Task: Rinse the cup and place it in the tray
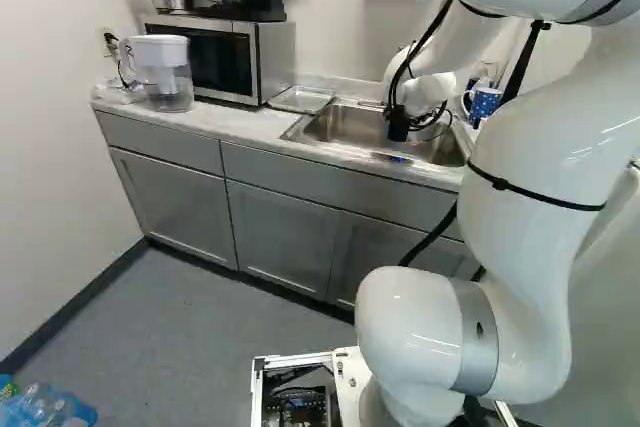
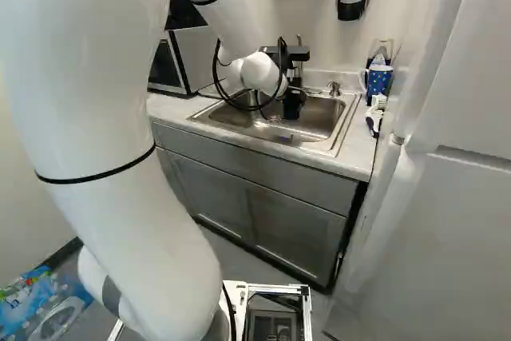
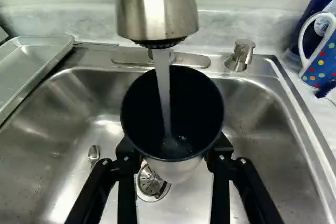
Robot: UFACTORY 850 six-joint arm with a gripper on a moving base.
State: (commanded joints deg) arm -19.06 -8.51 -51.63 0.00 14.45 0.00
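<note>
The cup (image 3: 202, 108) is gripped from both sides by the claw (image 2: 293, 104), whose fingers are parted by the cup's width. It is held over the sink (image 3: 273, 140), under the faucet (image 3: 157, 9), and water is being poured into it. The metal tray (image 3: 31, 61) is set beside the sink on the tabletop (image 1: 235, 122).

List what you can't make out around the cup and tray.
Cup underside: wrist view, hidden by the cup itself.
Cup's inner bottom: wrist view, mostly lost in darkness and behind the water stream.
Pincer pads: wrist view, hidden behind the cup.
Tray, one part: wrist view, cut off by the edge.
Any droplets on the tray: left base view, too small.
</note>
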